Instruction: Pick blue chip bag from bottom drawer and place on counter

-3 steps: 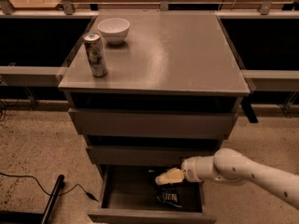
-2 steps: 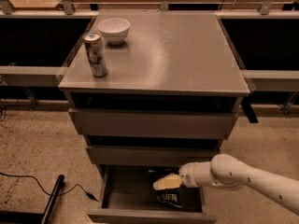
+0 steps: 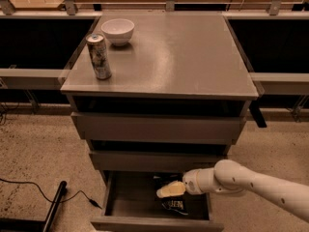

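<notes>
Hanging over the open bottom drawer [image 3: 129, 199], the end effector [image 3: 170, 190] points left, its pale tip just above the blue chip bag [image 3: 175, 206]. Whether it is wide, narrow or gripping anything cannot be told from this view, and contact with the bag cannot be judged either. The white arm [image 3: 260, 186] behind it enters from the lower right and crosses the drawer's right side.

The blue chip bag lies inside the bottom drawer, toward the right half of the tray, dark and crinkled with white lettering facing up. Part of it is hidden behind the end effector. The left half of the tray floor shows bare grey. The drawer is pulled out toward the camera, its flat front panel running along the lower edge of the view.

Above it, 2 grey drawers sit pushed in: the middle drawer [image 3: 154, 160] and the top drawer [image 3: 157, 128].

On the bench [image 3: 188, 52], 1 tall silver patterned can [image 3: 99, 56] stands upright near the front left corner. Behind it, 1 white bowl [image 3: 118, 31] sits near the back left, close to the can but apart from it.

On the speckled floor at left, 1 black cable [image 3: 29, 188] trails beside a dark bar [image 3: 54, 210].
</notes>
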You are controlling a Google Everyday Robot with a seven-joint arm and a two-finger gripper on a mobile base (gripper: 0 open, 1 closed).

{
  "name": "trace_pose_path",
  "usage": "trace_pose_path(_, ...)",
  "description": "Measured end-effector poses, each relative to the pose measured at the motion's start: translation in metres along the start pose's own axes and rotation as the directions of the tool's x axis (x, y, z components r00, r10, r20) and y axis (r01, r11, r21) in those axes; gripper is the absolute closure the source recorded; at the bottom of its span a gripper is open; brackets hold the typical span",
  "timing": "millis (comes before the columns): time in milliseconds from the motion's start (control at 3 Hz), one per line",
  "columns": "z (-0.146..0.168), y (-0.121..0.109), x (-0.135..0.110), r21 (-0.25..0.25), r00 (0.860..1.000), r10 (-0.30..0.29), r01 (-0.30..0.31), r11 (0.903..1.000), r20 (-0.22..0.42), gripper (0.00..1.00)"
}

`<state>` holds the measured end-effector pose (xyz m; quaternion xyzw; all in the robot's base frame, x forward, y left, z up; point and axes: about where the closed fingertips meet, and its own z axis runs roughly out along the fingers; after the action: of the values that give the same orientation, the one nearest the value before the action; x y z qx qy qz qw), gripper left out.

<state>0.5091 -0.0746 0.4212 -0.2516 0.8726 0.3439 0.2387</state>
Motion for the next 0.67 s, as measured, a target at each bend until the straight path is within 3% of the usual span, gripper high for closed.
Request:
trace_pose_path(333, 0.0221, -0.0332, 0.0606, 0.037, 0.999, 0.040, -0.039, 0.9986, -0.033, 0.00)
trace_pose_path(667, 0.0221, -0.0332, 0.0606, 0.037, 0.999, 0.040, -0.039, 0.9986, -0.033, 0.00)
